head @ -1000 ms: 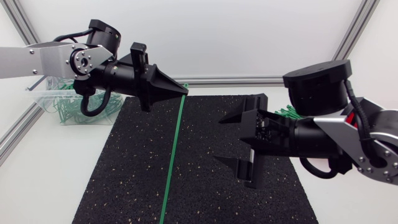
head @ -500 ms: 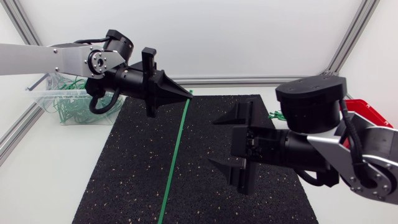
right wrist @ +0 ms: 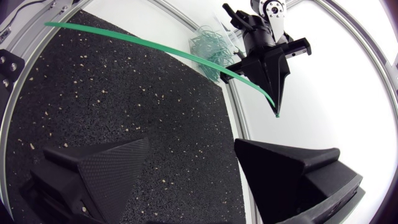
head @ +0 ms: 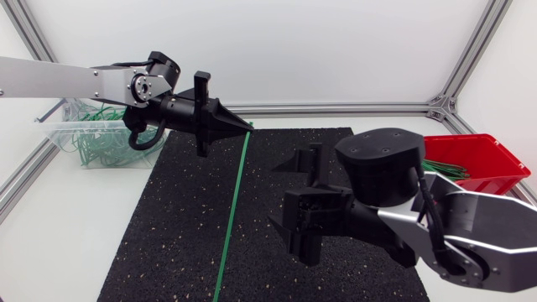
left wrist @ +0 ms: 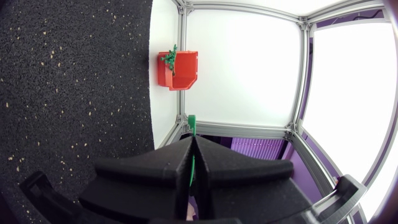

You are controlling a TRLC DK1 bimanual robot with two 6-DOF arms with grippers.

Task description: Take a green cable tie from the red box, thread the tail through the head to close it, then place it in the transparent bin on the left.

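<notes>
Head view: L hand [head: 249,126] pinches tie [head: 234,210], long axis pointing frontward.

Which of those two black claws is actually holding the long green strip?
The left gripper: it is shut on one end of the green cable tie. The right gripper is wide open with nothing in it.

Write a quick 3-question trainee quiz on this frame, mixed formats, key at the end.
1. True or false: the right tool is open, not touching the green cable tie.
2. The left tool grips the tie: A) near one end B) at its middle C) not at all.
3. Fill in: spare ties lie in the ___ box.
Key: 1 true; 2 A; 3 red.
</notes>
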